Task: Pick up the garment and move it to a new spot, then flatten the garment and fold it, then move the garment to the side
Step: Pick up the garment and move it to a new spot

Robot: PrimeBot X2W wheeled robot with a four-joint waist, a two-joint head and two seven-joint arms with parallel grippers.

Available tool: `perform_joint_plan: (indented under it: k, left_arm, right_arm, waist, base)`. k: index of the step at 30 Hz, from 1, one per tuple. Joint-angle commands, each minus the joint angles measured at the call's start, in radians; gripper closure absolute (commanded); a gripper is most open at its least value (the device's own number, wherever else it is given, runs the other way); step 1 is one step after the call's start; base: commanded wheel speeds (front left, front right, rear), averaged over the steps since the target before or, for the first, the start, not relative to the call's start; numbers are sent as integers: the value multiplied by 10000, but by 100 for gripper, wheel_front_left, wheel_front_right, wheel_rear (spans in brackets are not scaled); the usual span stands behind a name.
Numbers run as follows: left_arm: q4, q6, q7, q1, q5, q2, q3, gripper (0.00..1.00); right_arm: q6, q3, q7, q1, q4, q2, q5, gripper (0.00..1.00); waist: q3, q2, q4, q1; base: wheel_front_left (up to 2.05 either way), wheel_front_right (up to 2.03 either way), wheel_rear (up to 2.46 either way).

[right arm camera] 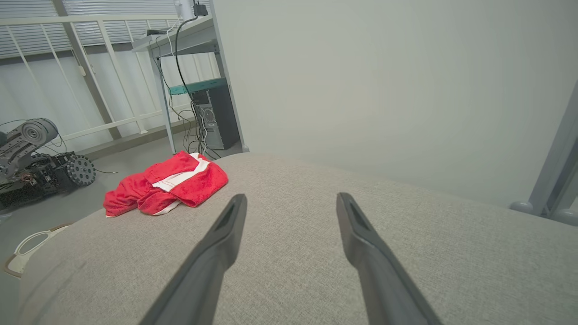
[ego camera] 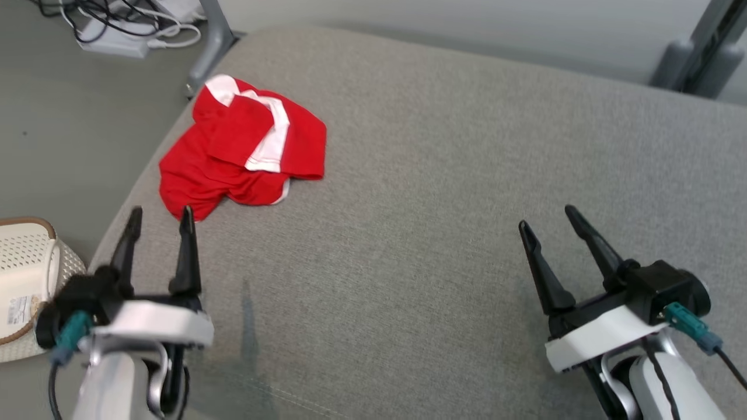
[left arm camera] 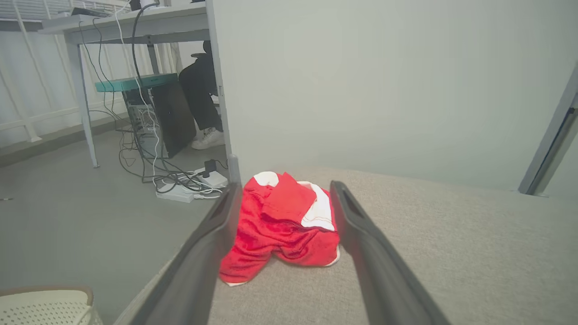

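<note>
A crumpled red garment [ego camera: 239,154] with white trim lies bunched near the far left corner of the grey cushioned surface [ego camera: 443,192]. My left gripper [ego camera: 160,217] hovers open just in front of its near edge, nothing between the fingers. Through the left wrist view the garment [left arm camera: 280,225] sits straight ahead between the two dark fingers [left arm camera: 212,243]. My right gripper [ego camera: 545,217] is open over bare fabric at the right, far from the garment [right arm camera: 167,185], which appears up and to the left in its wrist view.
A white perforated basket [ego camera: 26,280] stands on the floor at the left, below the surface's edge. Cables and a power strip [ego camera: 117,35] lie on the floor beyond the far left corner, beside a grey metal leg [ego camera: 213,44]. A person's legs [left arm camera: 203,104] show under a desk.
</note>
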Motion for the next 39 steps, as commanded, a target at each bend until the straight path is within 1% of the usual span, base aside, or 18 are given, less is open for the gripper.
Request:
perform_joint_plan:
  k: [1,4,6,12,17,19,24,27,30,31,32,33,34,39]
  left_arm:
    - [177,-129,-5,-437,92,181,4,0]
    - [1017,-333,20,-1539,70,625,104,0]
    - [1576,-483,234,-2355,-103,832,107,0]
    - [3450,-810,1616,-4532,-459,1783,28,0]
    - [5151,-915,2961,-5915,-732,2403,-200,0]
    - [5642,-959,3243,-6354,-732,2699,-336,0]
    - [6676,-976,3291,-7094,-669,3088,-621,0]
    - [7175,-993,3290,-7394,-836,3167,-702,0]
    - [7748,-984,3460,-7608,-998,3206,-1001,0]
    - [7959,-987,3582,-7679,-1170,3167,-1160,4]
    - [8017,-987,3578,-7711,-1241,3190,-1247,51]
    - [8043,-986,3495,-7716,-1312,3229,-1336,78]
    - [8056,-987,3394,-7702,-1378,3256,-1416,100]
    - [8052,-988,2962,-7742,-1673,3363,-1680,100]
  right_arm:
    - [-8,-31,127,-192,-197,-99,-90,0]
    - [-6,40,459,-493,-721,-228,-305,0]
    - [-6,71,653,-701,-1052,-314,-424,0]
    - [-6,287,1062,-1076,-1826,-420,-656,0]
    - [-6,341,1219,-1262,-2183,-424,-788,0]
    - [-8,315,1256,-1317,-2253,-398,-803,0]
    - [-6,306,1252,-1364,-2316,-318,-864,0]
    - [-6,284,1178,-1332,-2278,-294,-871,0]
    - [-6,287,1097,-1378,-2237,-257,-895,0]
    - [-6,289,1104,-1412,-2210,-246,-903,0]
    - [-8,298,1094,-1419,-2197,-238,-906,0]
    - [-8,307,1073,-1424,-2175,-230,-909,0]
    - [-8,316,1025,-1437,-2160,-226,-916,0]
    - [-6,282,907,-1446,-2053,-178,-847,0]
  waist:
    - [793,0,-360,0]
    - [1415,0,-634,0]
    - [1811,0,-785,0]
    - [2613,0,-1220,0]
    - [3040,0,-1628,0]
    - [3166,0,-1783,0]
    - [3421,0,-2057,0]
    - [3498,0,-2142,0]
    - [3576,0,-2209,0]
    - [3590,0,-2221,0]
    - [3591,0,-2229,0]
    - [3589,0,-2237,0]
    - [3575,0,-2241,0]
    - [3386,0,-2224,0]
  base:
    - [0,0,0]
    - [0,0,0]
    - [0,0,0]
    - [0,0,0]
    - [0,0,0]
    - [0,0,0]
    - [0,0,0]
    - [0,0,0]
    - [0,0,0]
    - [0,0,0]
    - [0,0,0]
    - [0,0,0]
    - [0,0,0]
    - [0,0,0]
